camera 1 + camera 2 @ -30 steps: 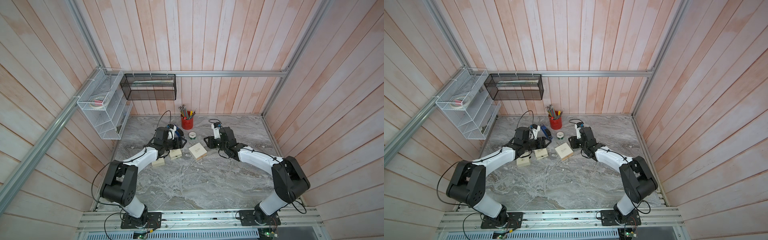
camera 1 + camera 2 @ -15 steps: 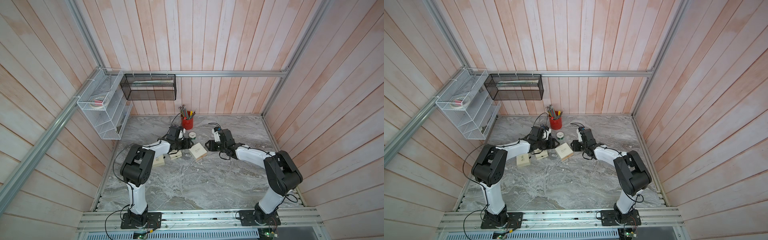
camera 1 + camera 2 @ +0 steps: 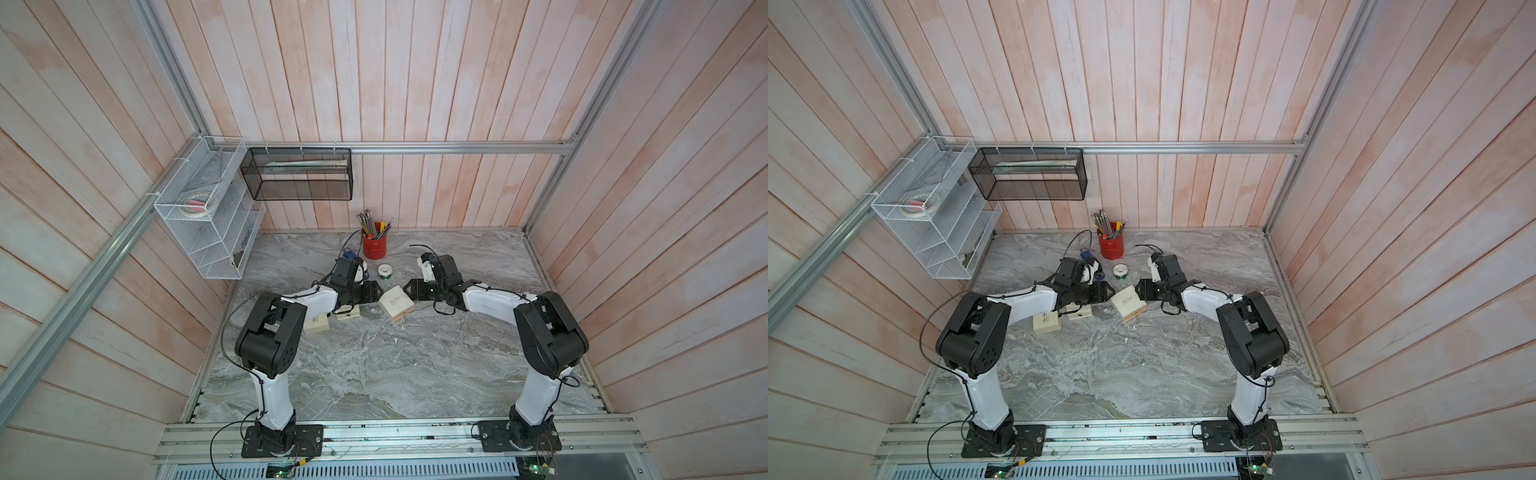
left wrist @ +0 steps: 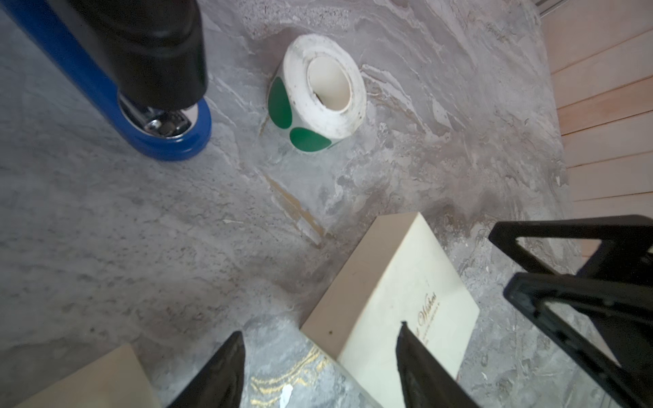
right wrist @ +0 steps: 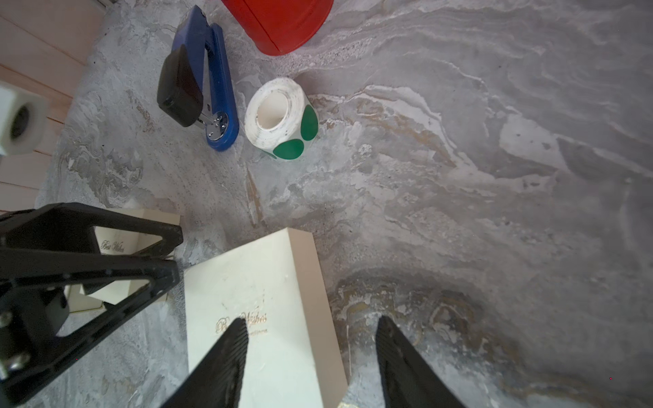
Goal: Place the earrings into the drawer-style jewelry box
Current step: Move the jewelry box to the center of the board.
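Left claw [image 4: 318, 349]: jaws spread, nothing held, one finger over corner of jewelry box [image 4: 395, 300]. Right claw [image 5: 311, 328]: jaws spread, nothing gripped, one finger over box top, other off its edge above tabletop [image 5: 459, 212]. Box lies flat mid-tabletop, between both claws. Smaller cream boxes [image 3: 316, 324] near left arm. Earrings too small to make out. Sticker roll [image 4: 318, 92] and blue stapler [image 5: 208, 95] beyond.

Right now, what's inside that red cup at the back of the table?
Coloured pens and pencils stand in the red cup, their tops sticking out. Its wall hides their lower ends and anything at the bottom.
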{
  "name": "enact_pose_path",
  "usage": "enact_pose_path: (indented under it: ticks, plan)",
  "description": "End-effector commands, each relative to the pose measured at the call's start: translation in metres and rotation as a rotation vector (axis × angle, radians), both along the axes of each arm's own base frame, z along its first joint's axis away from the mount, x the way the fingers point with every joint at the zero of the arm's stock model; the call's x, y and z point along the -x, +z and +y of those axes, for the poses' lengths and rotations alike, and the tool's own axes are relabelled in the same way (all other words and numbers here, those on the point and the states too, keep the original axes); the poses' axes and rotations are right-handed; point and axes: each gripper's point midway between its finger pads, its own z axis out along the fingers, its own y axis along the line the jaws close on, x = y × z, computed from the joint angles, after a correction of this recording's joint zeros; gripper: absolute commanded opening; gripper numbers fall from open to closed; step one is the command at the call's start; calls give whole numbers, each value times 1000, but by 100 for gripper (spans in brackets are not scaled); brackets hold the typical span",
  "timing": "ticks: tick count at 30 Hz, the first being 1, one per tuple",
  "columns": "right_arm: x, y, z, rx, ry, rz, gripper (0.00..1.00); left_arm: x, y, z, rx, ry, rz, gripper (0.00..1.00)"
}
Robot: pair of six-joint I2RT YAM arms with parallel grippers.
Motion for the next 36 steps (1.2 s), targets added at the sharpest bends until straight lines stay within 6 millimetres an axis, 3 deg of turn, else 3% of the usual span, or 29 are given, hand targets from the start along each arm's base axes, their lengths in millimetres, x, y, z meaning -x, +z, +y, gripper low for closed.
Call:
enact_pose_path:
  ticks: [1,9,20,26,36]
  plan:
    - [0,-8,6,5,57,31,58,14,-15,20,-43,40,55,69]
    - [-4,-18,16,-16,116,47,56,27,-7,44,-27,80,49,69]
    - [9,-43,34,-28,231,137,47,30,34,40,50,35,-51,69]
    - [25,-50,61,-10,352,142,45,33,37,48,52,45,-67,69]
    - [59,-53,110,-34,553,157,43,41,26,53,40,49,-42,69]
